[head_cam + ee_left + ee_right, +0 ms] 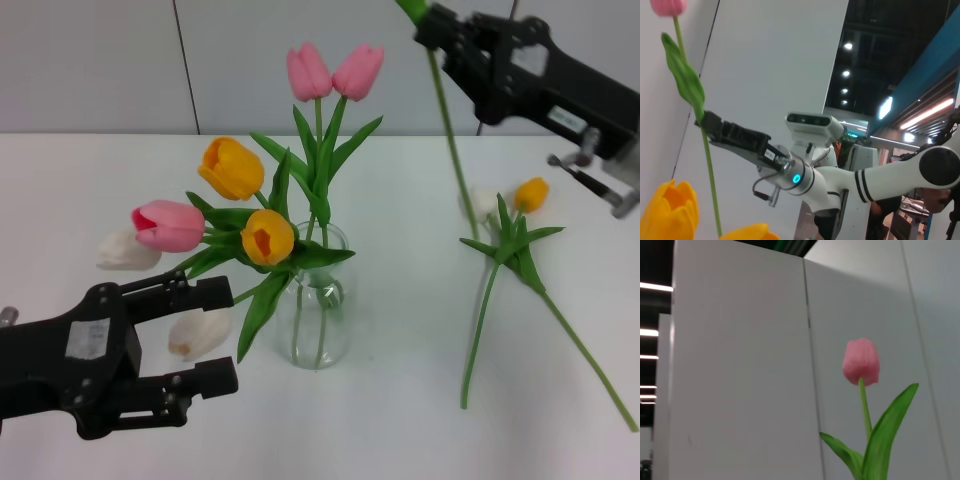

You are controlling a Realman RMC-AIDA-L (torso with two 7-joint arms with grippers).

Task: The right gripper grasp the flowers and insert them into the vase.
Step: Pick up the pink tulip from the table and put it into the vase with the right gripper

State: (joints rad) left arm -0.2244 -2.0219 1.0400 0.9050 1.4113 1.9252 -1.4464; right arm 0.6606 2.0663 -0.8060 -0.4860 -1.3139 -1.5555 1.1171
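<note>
The right gripper [430, 22] is raised high at the far right of the scene, above the tabletop [400, 420], with its fingers clamped on the stem of the flowers [452, 160]. The thin green stem hangs down from the grip, its lower end in the air above the tabletop. In the right wrist view the small pink bud [861, 361] stands upright above the grip with pointed green leaves below it, against a pale wall panel. The left wrist view shows the same bud and stem from the side, held in the black gripper on its white arm.

The vase [318, 310] stands near the middle of the tabletop, well to the left of the held stem. It already holds two pink tulips [335, 72], two orange tulips [232, 168], two white ones and a pink-red tulip [168, 226] leaning left.

On the tabletop to the right, below the right gripper, lie an orange tulip [531, 194] and a white one [483, 203], their stems crossing.

The left gripper [195, 345] hovers at the near left, fingers apart and holding nothing, with two white blooms [198, 333] leaning out of the vase beside it.
</note>
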